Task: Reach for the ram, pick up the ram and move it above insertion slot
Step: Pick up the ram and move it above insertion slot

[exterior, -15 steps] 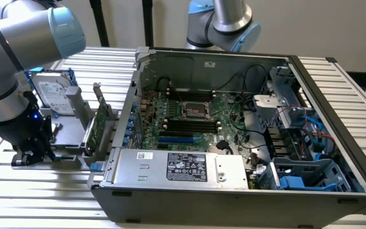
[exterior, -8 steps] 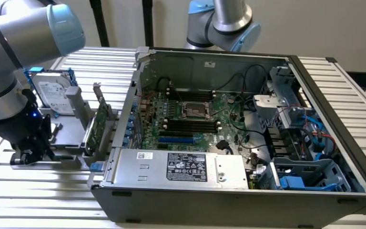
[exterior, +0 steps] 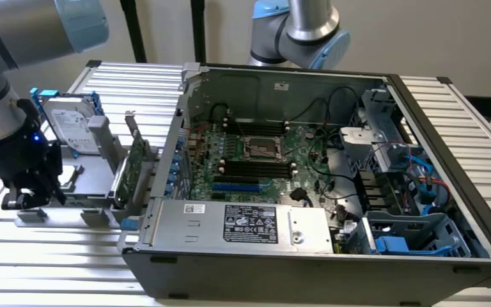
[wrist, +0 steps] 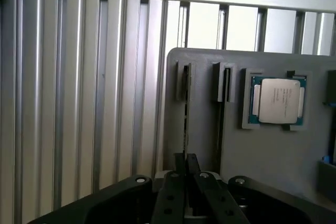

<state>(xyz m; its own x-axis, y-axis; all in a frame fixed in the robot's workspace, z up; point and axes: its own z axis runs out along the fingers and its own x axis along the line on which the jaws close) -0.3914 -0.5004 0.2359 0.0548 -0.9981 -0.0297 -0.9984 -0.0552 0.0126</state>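
Note:
The ram stands on edge in a groove of a grey holder and looks like a thin dark line. My gripper sits at its near end, its two fingers pressed close on either side of the stick. In the exterior view the gripper is low at the left end of that holder, outside the computer case. The insertion slots, several parallel black sockets, lie on the motherboard inside the open case, well off to the exterior view's right of the gripper.
A processor chip rests in a holder pocket beside the ram. A silver hard drive and a green expansion card stand between gripper and case wall. A second arm hangs behind the case. Ribbed metal table lies all around.

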